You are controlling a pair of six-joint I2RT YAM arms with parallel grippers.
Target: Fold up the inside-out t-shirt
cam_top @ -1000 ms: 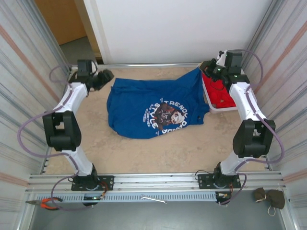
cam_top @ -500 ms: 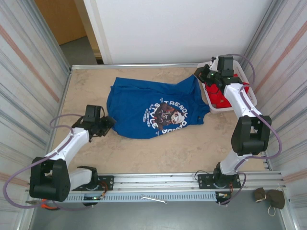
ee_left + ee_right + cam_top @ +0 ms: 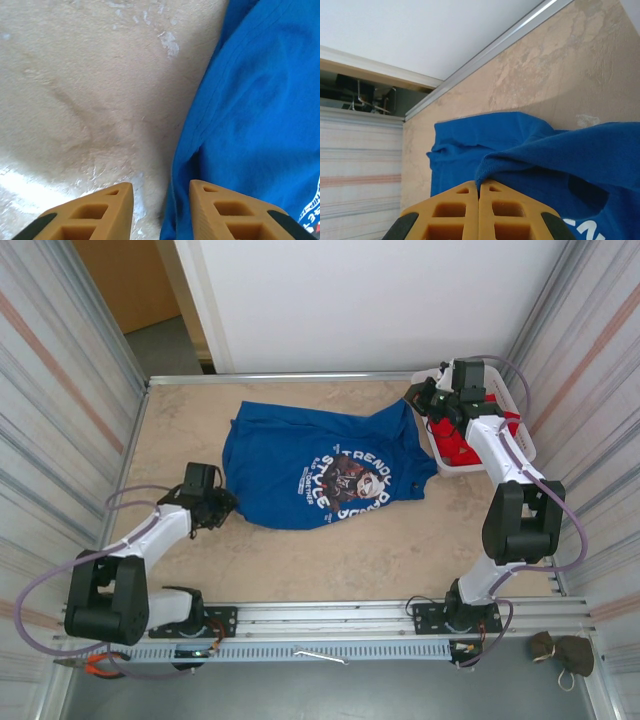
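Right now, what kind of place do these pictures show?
Probably a robot lab workcell: left arm and right arm bolted to a slotted metal rail, ribbed panel walls enclosing a beige tabletop, a blue t-shirt laid out.

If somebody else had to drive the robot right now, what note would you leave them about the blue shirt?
Left pincer: open, low over the table, one finger on each side of the t-shirt's near-left edge. It has not gripped anything yet.
Right pincer: shut on the t-shirt's far-right end, beside the white basket holding the red garment.
T-shirt: spread out mid-table, rumpled, print facing up.
Done: one end gripped.
Left: grip the left edge, then do all the folds.
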